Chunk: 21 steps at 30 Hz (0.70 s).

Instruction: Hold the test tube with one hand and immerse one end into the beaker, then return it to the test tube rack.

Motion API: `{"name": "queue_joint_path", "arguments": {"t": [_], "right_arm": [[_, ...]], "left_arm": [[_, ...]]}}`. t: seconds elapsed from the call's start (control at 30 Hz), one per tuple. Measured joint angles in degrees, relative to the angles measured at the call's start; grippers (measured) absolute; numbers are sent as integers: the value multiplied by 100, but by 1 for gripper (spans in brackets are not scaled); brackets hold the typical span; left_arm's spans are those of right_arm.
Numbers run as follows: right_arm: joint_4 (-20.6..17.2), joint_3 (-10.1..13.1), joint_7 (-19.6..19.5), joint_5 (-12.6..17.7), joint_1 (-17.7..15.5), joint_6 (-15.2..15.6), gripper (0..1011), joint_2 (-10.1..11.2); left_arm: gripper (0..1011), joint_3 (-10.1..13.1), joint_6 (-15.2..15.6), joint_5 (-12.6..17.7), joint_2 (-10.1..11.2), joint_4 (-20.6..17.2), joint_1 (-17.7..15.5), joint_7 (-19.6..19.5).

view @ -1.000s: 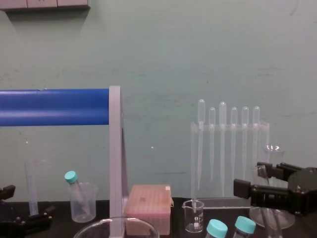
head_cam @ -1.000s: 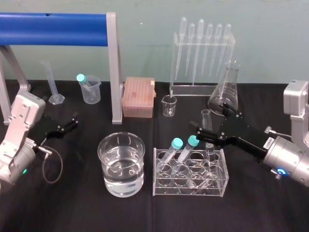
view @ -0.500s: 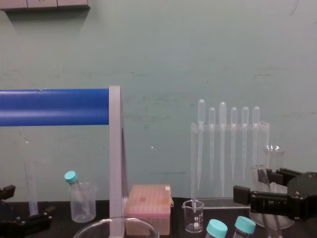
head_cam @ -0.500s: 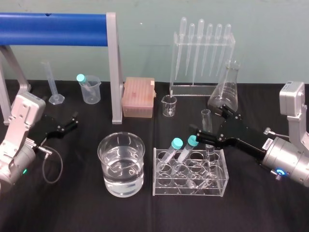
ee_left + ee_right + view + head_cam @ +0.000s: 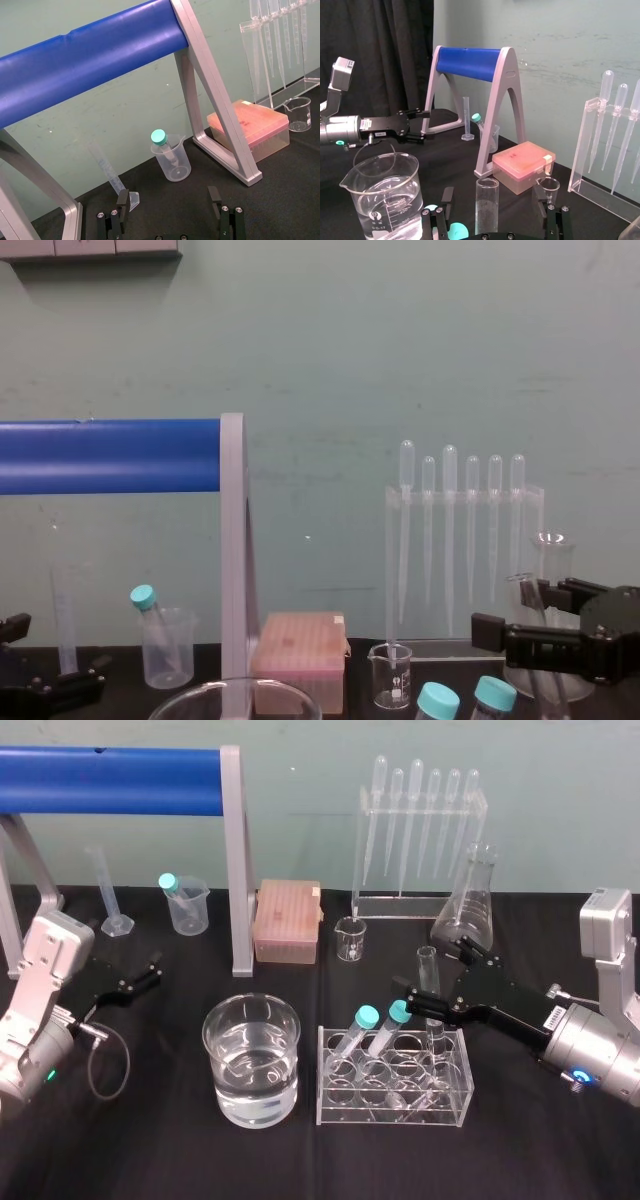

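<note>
One test tube point(image 5: 428, 963) stands in the right end of the rack point(image 5: 395, 1105). Two capped tubes point(image 5: 367, 1017) lean in the rack's left cells, between the test tube and the one beaker point(image 5: 251, 1060) of clear liquid just left of the rack. My right gripper point(image 5: 436, 976) is spread around the test tube's upper part without touching it, with one flask point(image 5: 466, 910) behind, and my left gripper point(image 5: 140, 978), also spread, sits idle well left of the rack, beyond the beaker.

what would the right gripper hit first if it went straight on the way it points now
The test tube: it stands in the rack between the right gripper's open jaws, apparently untouched, so a straight advance would likely meet it first.
</note>
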Motion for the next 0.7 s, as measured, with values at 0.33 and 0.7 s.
{"name": "queue_joint_path", "arguments": {"t": [0.33,0.7], "right_arm": [[-3,0,0,8,0,-6,803,0],[-3,0,0,11,0,-8,466,0]], "left_arm": [[1000,0,0,0,0,0,0,0],[1000,0,0,0,0,0,1,0]]}}
